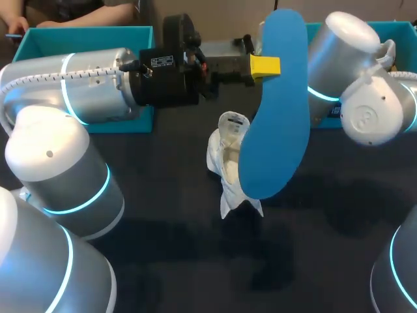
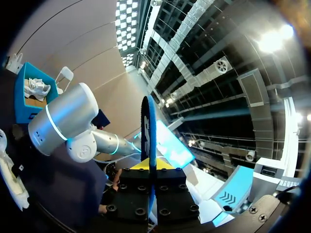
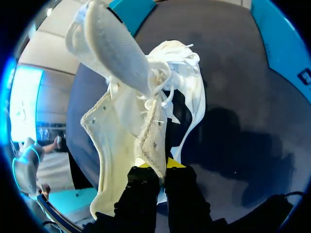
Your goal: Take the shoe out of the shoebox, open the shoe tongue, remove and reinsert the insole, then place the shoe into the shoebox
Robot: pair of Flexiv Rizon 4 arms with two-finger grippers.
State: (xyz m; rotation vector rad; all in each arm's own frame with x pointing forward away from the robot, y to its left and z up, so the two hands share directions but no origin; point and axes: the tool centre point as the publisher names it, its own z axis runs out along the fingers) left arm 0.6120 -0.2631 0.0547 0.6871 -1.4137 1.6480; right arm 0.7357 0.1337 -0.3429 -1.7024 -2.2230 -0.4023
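Left pincer (image 1: 264, 65) is clamped flat on the blue insole (image 1: 277, 111), a yellow tip pressed to each face. The right pincer (image 3: 158, 167) is closed from two sides on the eyelet edge of the white shoe (image 1: 229, 160). Under both lies the dark table (image 1: 163, 254). One teal shoebox (image 1: 78, 36) stands behind and left of the shoe, and a second shoebox (image 1: 399, 27) behind and right of it. The insole hangs upright high above the shoe, gripped near its narrower end with the broad forefoot end lowest. The shoe is out of both boxes, over the table's middle, and I cannot tell whether it rests there or hangs from the grip. Its tongue (image 3: 114, 53) is lifted clear of the opening, with the laces loose. Removal looks done, so I judge reinsertion to be the step in hand. To do it well, the right pincer should hold the eyelet edge steady with the mouth facing up. The insole should go in forefoot first at a shallow angle, in line with the shoe's length, sliding under the tongue toward the toe. It should be let go only once the heel end lies flat, or it may buckle.
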